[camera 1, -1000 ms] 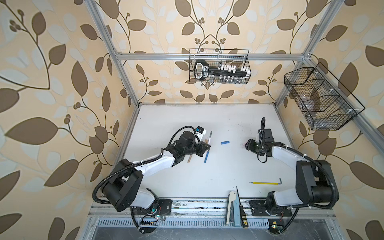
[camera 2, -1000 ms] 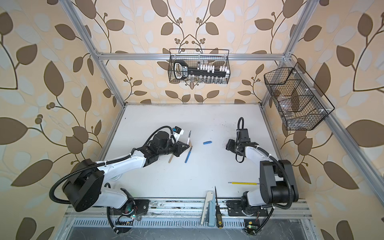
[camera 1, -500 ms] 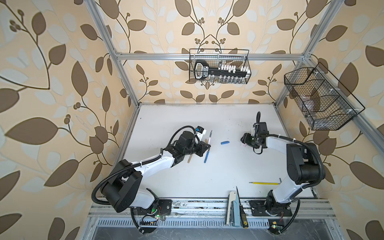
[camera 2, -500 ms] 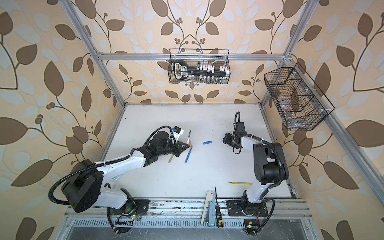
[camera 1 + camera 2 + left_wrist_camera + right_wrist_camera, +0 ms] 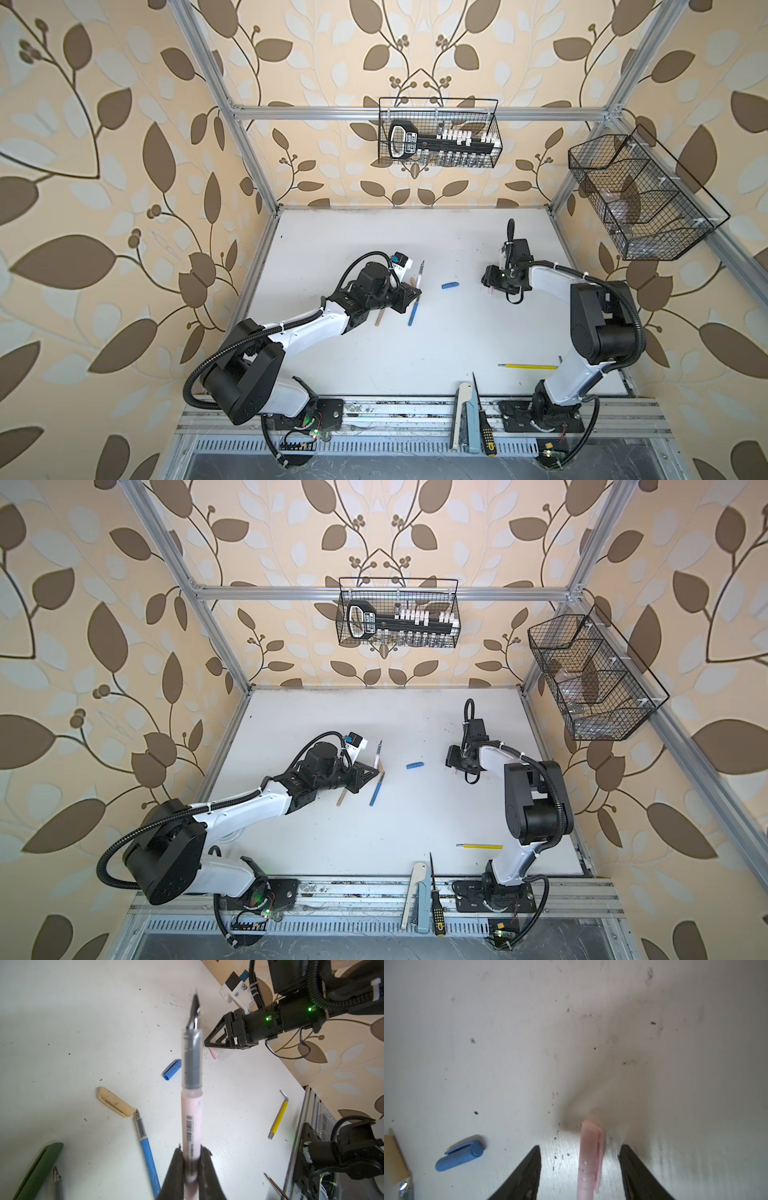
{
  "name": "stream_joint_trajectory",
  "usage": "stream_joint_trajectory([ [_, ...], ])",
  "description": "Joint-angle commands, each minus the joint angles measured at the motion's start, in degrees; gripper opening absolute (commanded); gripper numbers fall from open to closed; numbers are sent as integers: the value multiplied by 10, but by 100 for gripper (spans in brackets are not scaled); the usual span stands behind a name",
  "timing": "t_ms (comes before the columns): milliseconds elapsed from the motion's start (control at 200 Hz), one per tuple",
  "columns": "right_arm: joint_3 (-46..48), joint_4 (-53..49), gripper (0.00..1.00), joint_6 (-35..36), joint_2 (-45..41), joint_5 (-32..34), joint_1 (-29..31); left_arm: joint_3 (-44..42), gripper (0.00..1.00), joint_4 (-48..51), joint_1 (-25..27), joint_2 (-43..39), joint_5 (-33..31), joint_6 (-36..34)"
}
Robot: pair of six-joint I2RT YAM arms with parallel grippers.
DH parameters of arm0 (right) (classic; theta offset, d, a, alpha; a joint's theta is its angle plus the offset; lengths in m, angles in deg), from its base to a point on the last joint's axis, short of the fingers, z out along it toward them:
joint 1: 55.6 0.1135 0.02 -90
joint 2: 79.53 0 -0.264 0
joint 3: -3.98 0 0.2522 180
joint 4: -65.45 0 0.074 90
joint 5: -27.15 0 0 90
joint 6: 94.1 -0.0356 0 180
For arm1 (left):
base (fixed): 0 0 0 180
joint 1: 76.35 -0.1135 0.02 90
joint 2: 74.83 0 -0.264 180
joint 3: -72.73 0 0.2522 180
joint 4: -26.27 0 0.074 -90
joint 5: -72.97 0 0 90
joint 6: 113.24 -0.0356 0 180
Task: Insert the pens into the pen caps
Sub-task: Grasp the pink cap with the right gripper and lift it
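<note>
Pink pen (image 5: 421, 272) juts from the left end effector (image 5: 417, 291) in both top views, over the white worktop (image 5: 415, 349); the blue pen (image 5: 413, 312) lies just beside it, the blue cap (image 5: 450, 285) between the arms. Left wrist view: black fingers (image 5: 176, 1167) clamped tight on the pink barrel, a tan cap (image 5: 116, 1102) by the blue pen's nib. Right wrist view: the right end effector (image 5: 580, 1146) gapes wide astride the pink cap (image 5: 589, 1157) lying on the worktop, touching neither finger.

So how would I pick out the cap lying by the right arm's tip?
On the white table, find the right arm's tool, right of the middle. The pale pink cap lies flat between its open fingers, touching neither; the blue cap lies outside them.
</note>
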Motion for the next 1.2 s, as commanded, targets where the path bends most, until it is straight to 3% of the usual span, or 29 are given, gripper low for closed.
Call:
stream_joint_trajectory([
  [0, -29, -68, 60, 34, 19, 52, 9, -3, 0, -5, 5, -15, 6, -9],
  [500, -82, -114, 46, 45, 86, 77, 37, -4, 0, -7, 4, -15, 9, -6],
  [810, -73, -110, 31, 46, 89, 65, 39, -3, 0, -8, 5, -13, 11, -6],
  [1195, -70, -102, 22, 47, 80, 59, 45, -2, 0, -8, 6, -12, 12, -6],
])
